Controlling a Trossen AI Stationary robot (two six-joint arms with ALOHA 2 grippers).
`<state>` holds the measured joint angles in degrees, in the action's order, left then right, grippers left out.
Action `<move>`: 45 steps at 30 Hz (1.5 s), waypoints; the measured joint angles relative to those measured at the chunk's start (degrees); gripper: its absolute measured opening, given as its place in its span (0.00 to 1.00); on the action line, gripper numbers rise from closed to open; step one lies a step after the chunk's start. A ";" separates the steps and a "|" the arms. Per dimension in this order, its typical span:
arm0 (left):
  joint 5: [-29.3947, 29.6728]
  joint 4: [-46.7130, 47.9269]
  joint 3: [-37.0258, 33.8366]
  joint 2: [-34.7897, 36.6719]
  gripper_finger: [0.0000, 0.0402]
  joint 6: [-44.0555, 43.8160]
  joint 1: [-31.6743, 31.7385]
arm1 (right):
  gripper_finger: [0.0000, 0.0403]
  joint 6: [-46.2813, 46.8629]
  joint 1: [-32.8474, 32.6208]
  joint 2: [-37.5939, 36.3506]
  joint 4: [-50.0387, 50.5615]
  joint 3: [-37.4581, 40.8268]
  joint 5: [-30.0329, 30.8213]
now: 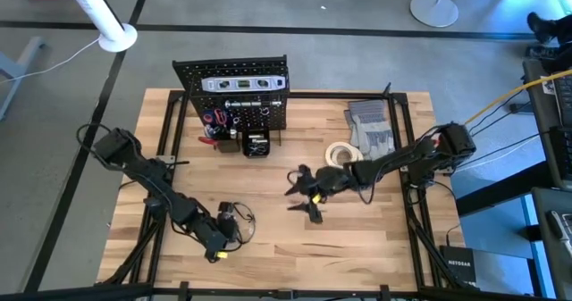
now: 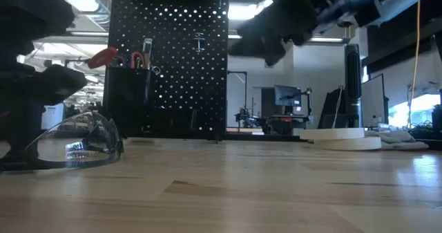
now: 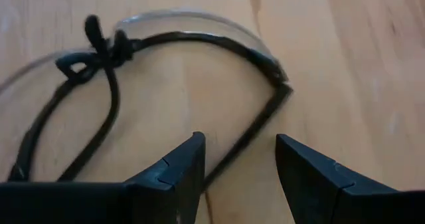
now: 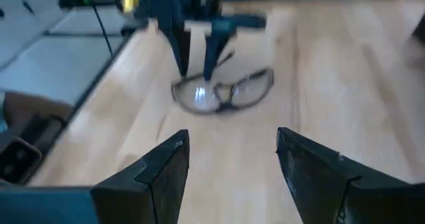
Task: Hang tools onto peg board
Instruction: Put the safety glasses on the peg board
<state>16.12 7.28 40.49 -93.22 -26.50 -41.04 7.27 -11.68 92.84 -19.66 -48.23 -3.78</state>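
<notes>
At the near edge of the wooden table (image 1: 295, 256) the left hand (image 1: 223, 232) sits low over the safety glasses (image 1: 238, 219), its two dark fingers (image 3: 174, 171) spread apart with one black temple arm of the glasses running between them; the fingers have not closed on the frame, and the glasses lie flat on the wood, clear lens and nose piece pointing away from the hand. From table height the same glasses (image 2: 79, 144) rest at the left, right beside the dark bulk of that arm. Farther in, near the middle of the table, the right hand (image 1: 302, 195) hangs above bare wood, released and holding nothing, its fingers (image 4: 159, 167) wide and pointed toward the glasses (image 4: 226, 91) and the left hand (image 4: 196, 41) beyond them. Just behind the right arm lies the white tape roll (image 1: 339, 154), flat on the table, and past it the grey gloves (image 1: 370, 127) near the far right corner. At the far side stands the upright black peg board (image 1: 234, 100), with the silver level (image 1: 243, 83) hung across its top, red-handled pliers (image 1: 214, 120) standing in a small black bin (image 2: 128, 86) on its front, and another black bin (image 1: 256, 144) at its foot.
</notes>
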 joint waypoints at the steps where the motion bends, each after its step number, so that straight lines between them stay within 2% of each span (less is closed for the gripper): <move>1: 0.65 -0.31 0.08 -0.65 0.42 0.43 0.07 | 0.56 0.00 -0.73 0.95 0.08 0.00 0.51; 8: 6.64 -1.62 0.22 -2.39 0.42 9.43 0.63 | 0.56 0.15 -3.83 10.12 -5.75 0.00 7.22; 13: 10.24 -1.50 0.13 -2.39 0.42 15.93 1.47 | 0.56 0.29 -3.72 17.49 -13.24 -0.83 5.51; 20: 12.60 -2.39 0.02 -2.46 0.42 24.49 3.25 | 0.56 0.00 -3.70 26.98 -13.27 -8.71 4.23; 25: 12.41 -2.39 0.02 -2.46 0.42 25.51 4.92 | 0.56 -0.20 -3.67 32.40 -9.50 -15.85 8.95; 29: 12.18 -2.49 0.02 -2.46 0.42 28.54 6.24 | 0.56 -2.92 -3.61 34.42 -4.88 -20.35 8.42; 35: 11.99 -5.09 -0.07 -2.54 0.42 32.76 8.63 | 0.56 -4.52 -3.68 34.69 -4.56 -21.20 7.82; 42: 12.88 -4.11 0.52 -2.50 0.42 31.04 7.52 | 0.56 -4.50 -3.68 34.69 -3.83 -21.24 7.81; 45: 12.98 -1.24 3.04 -2.52 0.42 30.04 5.98 | 0.56 -4.50 -3.68 34.71 -3.68 -21.24 7.81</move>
<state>29.10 6.04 43.53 -95.74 3.53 -35.06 2.76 -15.35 127.55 -23.34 -69.47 4.03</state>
